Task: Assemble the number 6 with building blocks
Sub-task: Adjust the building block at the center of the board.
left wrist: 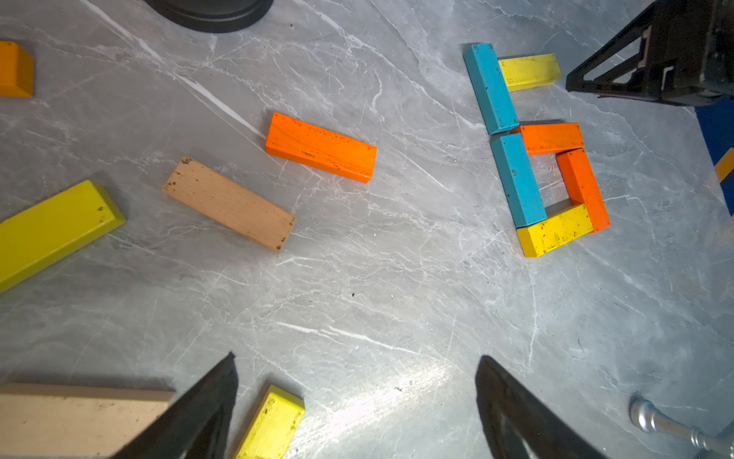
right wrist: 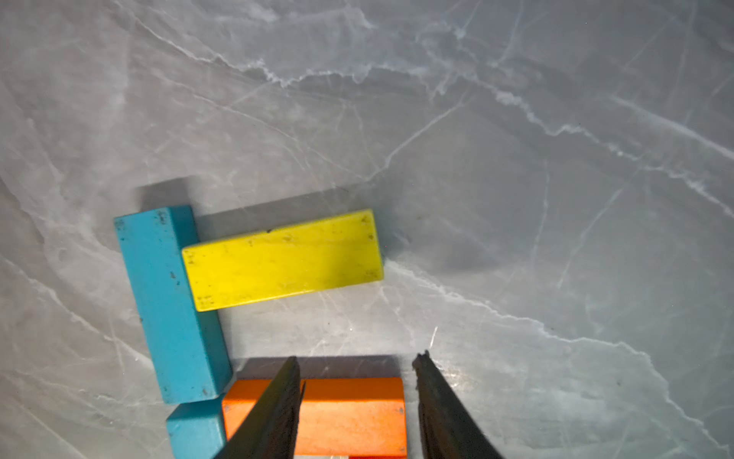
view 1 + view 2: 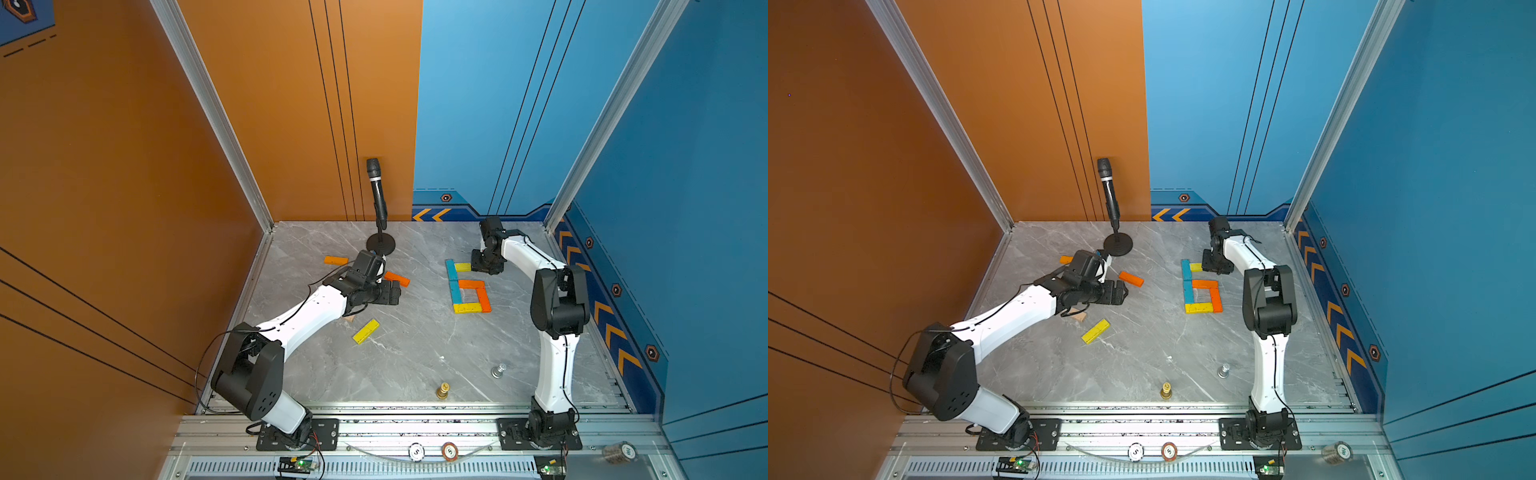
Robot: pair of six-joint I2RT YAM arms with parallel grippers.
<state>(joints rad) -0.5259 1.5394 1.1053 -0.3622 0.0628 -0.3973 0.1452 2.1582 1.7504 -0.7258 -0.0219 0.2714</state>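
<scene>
A black microphone (image 3: 377, 195) on a round stand rises at the marble bench's (image 3: 415, 353) far edge — near the front edge, a gold chess piece (image 3: 443, 390) and a silver chess piece (image 3: 498, 370).

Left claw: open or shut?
Open. In its wrist view the left claw has its jaws wide apart, with nothing between them.

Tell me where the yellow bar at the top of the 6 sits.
In both top views the yellow bar lies flat on the right half of the table, one end against the upper blue bar, the other near the right gripper.
</scene>
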